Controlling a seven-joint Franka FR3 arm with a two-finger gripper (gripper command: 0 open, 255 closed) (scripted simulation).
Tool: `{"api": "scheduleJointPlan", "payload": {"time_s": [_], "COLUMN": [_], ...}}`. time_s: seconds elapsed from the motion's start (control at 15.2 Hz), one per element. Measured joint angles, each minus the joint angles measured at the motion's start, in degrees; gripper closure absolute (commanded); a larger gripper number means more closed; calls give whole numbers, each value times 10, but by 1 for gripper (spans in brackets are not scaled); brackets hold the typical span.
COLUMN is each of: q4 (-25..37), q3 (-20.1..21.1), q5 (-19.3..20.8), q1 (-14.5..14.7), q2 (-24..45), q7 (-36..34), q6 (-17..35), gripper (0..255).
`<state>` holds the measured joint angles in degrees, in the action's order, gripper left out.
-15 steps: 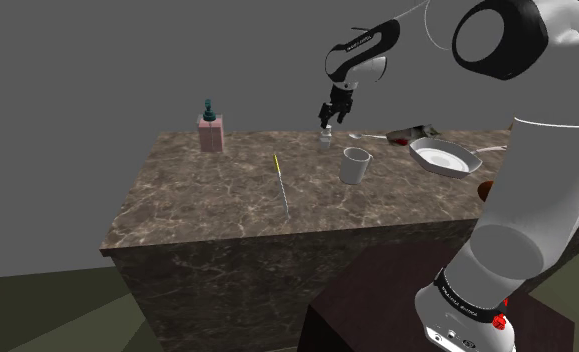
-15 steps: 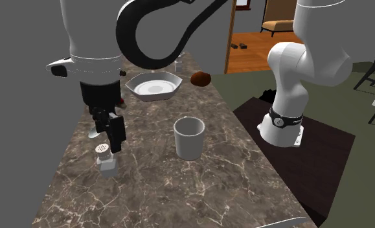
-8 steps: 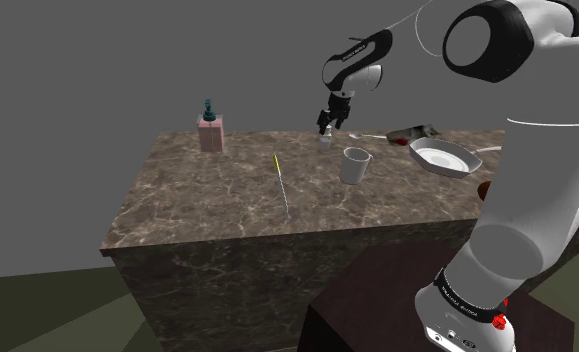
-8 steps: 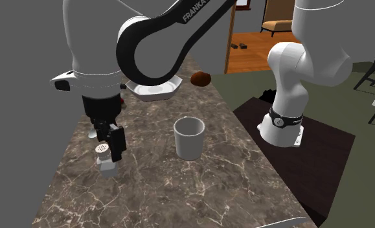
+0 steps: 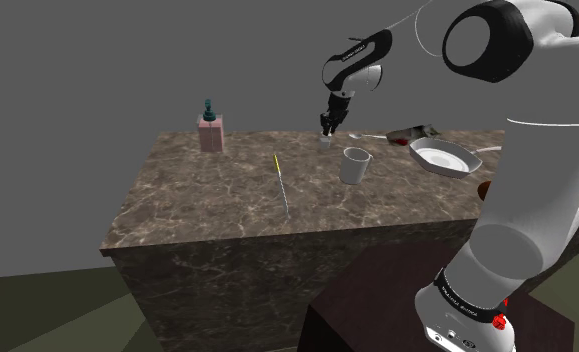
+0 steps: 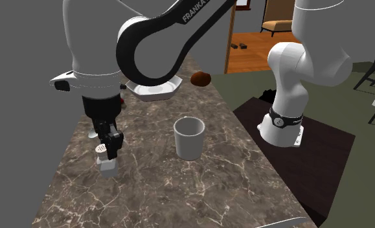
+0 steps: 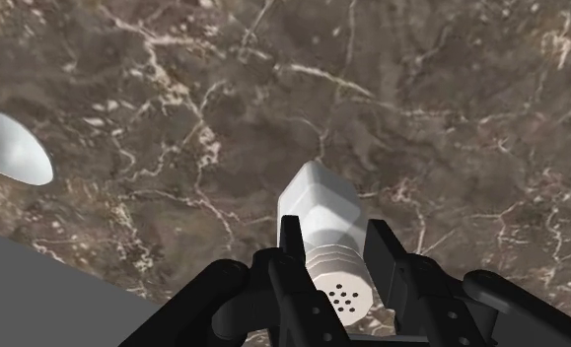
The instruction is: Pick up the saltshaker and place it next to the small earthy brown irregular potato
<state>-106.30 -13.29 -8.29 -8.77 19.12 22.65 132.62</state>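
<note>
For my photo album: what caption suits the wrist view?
Black gripper clasps a white saltshaker standing on the brown marbled counter.

In the shoulder view, a pink soap dispenser (image 5: pixel 211 132) is standing upright near the marble counter's (image 5: pixel 207 200) far left corner. A thin yellow stick (image 5: pixel 280 178) is lying flat mid-surface. A white cup (image 5: pixel 354 165) is standing just right of it, and a white dish (image 5: pixel 443 157) is sitting toward the right end.

A white saltshaker (image 7: pixel 322 212), with a faceted body, ribbed neck and perforated cap, stands upright on the brown marbled surface (image 6: pixel 179 188). Its neck is clasped between the fingers of the black pincer (image 7: pixel 335 232). Well apart, a small, rounded brown potato (image 6: pixel 200 79) lies by the surface's edge at the second exterior view's right.
</note>
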Motion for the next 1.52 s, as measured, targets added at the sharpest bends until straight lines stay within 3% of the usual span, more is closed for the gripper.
{"api": "scheduleJointPlan", "payload": {"time_s": [0.53,1.52], "q4": [2,60], "q3": [0,-7], "q5": [1,19], "q1": [0,3], "q2": [-1,-42], "q7": [-1,-15], "q6": [-3,-100], "gripper": [255,255]}}
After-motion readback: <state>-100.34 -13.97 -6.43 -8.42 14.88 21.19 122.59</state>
